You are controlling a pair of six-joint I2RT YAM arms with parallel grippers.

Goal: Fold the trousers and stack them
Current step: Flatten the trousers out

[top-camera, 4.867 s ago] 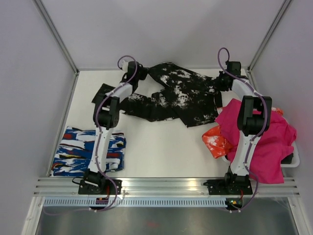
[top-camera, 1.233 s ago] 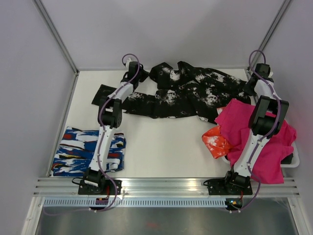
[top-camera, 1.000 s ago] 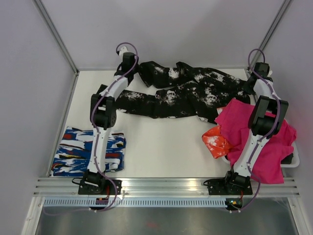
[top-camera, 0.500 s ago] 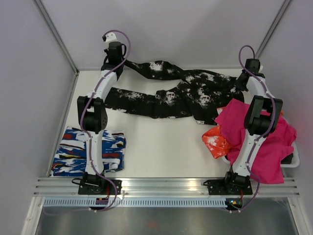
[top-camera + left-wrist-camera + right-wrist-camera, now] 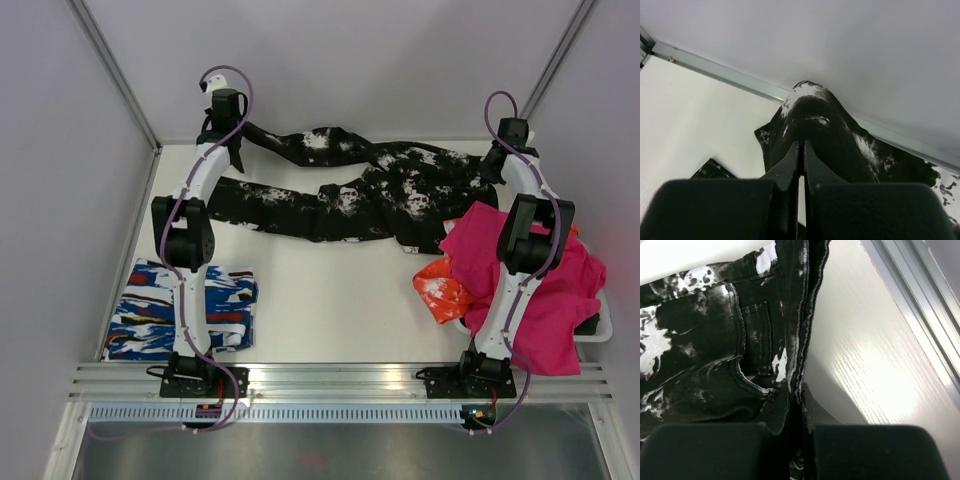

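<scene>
At about 8 o'clock on the table [image 5: 330, 300], a folded blue-white-red garment [image 5: 185, 310] is seen lying flat, just beside the left arm's lower link.

At about 11 o'clock, the left gripper [image 5: 232, 140] is held up near the far left corner. In the left wrist view its jaws are seen pressed together [image 5: 801, 145], with a fold of black, white-splattered cloth pinched between them; a leg end of the trousers [image 5: 820, 125] is thus held off the surface.

The trousers [image 5: 350, 195] are spread across the far part of the table, from 11 o'clock to 1 o'clock, between the two grippers. One leg is drawn up to the left gripper, while the other is laid flat below it, its hem pointing toward 9 o'clock. The waist end is found at the right.

At about 1 o'clock, the right gripper [image 5: 490, 165] is set at the waist end. In the right wrist view its jaws are seen closed [image 5: 800, 405] on a stitched edge of the trousers [image 5: 705, 340], beside a front pocket.

At about 3 to 4 o'clock, a magenta cloth [image 5: 540, 280] is heaped, its upper edge meeting the trousers' waist end. An orange item [image 5: 443, 290] is tucked at its left edge, and the right arm is seen passing over the heap.
</scene>
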